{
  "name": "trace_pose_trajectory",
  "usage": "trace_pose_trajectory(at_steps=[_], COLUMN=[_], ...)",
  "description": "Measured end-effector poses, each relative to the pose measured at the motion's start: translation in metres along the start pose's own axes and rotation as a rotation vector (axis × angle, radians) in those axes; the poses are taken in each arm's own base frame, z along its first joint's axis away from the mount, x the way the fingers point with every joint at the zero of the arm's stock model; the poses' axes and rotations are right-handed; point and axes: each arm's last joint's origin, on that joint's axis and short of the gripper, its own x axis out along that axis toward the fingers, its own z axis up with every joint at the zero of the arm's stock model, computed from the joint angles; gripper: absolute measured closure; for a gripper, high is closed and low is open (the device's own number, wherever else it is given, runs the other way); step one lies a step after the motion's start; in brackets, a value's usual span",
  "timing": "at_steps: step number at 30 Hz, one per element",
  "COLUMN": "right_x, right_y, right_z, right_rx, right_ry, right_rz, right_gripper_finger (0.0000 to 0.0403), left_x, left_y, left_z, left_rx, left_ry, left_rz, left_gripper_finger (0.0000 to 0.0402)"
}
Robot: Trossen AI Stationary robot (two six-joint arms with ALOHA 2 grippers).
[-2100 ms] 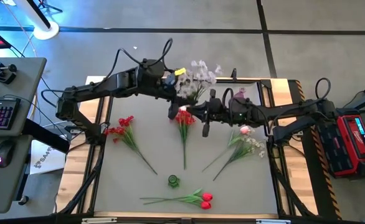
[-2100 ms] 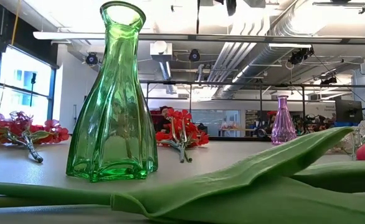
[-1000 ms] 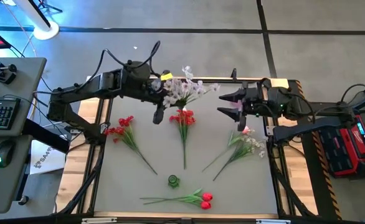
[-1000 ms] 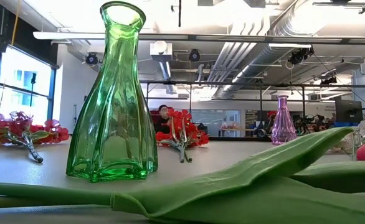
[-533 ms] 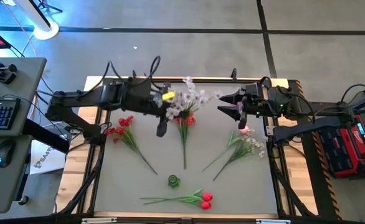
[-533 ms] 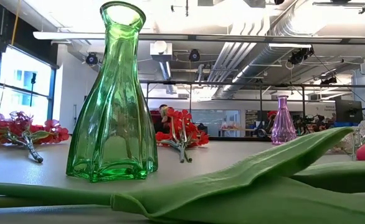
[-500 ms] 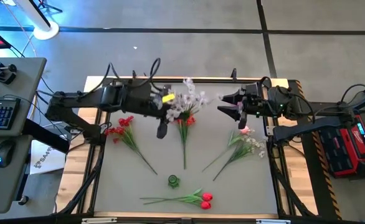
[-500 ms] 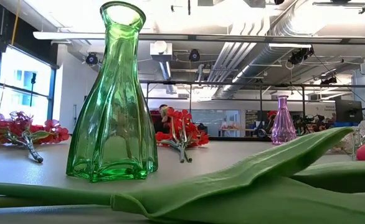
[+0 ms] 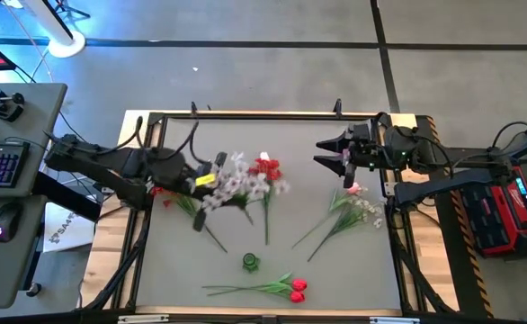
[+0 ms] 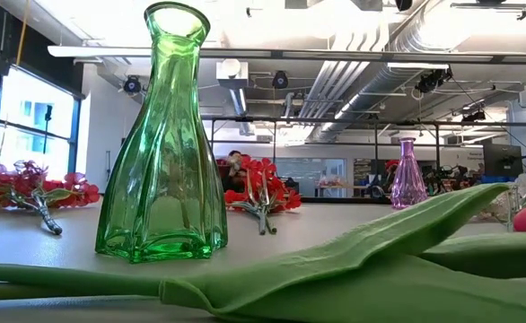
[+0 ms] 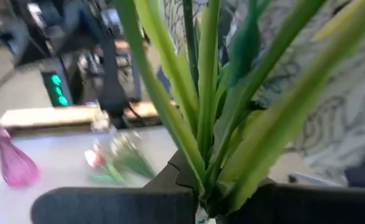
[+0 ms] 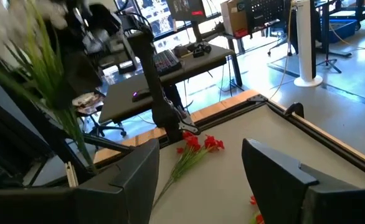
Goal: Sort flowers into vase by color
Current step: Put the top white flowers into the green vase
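Early stage: left end effector (image 9: 202, 183) was clamped on the white spray (image 9: 244, 183), green vase (image 9: 250, 262) below it empty; right end effector (image 9: 328, 153) hung wide, other flowers (image 9: 353, 207) lay on the worktop (image 9: 335, 270).

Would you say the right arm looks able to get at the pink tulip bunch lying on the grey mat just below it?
Probably yes: the right hand hovers open and empty just above the pink tulip bunch, with nothing between them. The left hand carries the white spray well away.

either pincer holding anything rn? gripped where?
Left pincer is shut on the white flower spray, gripped at its green stems. Right pincer is open, holding nothing.
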Motion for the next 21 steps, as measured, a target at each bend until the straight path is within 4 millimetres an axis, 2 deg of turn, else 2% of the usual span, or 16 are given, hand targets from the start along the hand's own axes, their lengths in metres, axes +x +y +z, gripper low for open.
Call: trace_pose_trajectory(at_steps=[5,8,12,15,21], right_x=[0.000,0.000,0.000,0.000,0.000], right_y=[-0.001,-0.001,-0.001,-0.002,-0.002], right_z=[-0.001,-0.002,-0.004,-0.004,-0.004], right_rx=[-0.003,-0.004,-0.007,-0.008,-0.008], right_ry=[0.014,0.023,0.039,0.043,0.043], right_rz=[-0.005,-0.008,-0.014,-0.015,-0.015], right_gripper_finger=[0.0186,0.0186,0.0186,0.0186,0.0186], left_x=[-0.019,-0.025,-0.033,-0.035,-0.029], left_y=[-0.022,-0.035,-0.045,-0.050,-0.060], left_z=[-0.018,-0.022,-0.017,-0.018,-0.024], left_rx=[-0.001,0.009,0.010,0.017,0.035], left_ry=[-0.015,-0.042,-0.091,-0.090,-0.061], left_rz=[-0.098,-0.162,-0.197,-0.148,-0.166], left_gripper_finger=[0.0398,0.0398,0.0398,0.0398,0.0398])
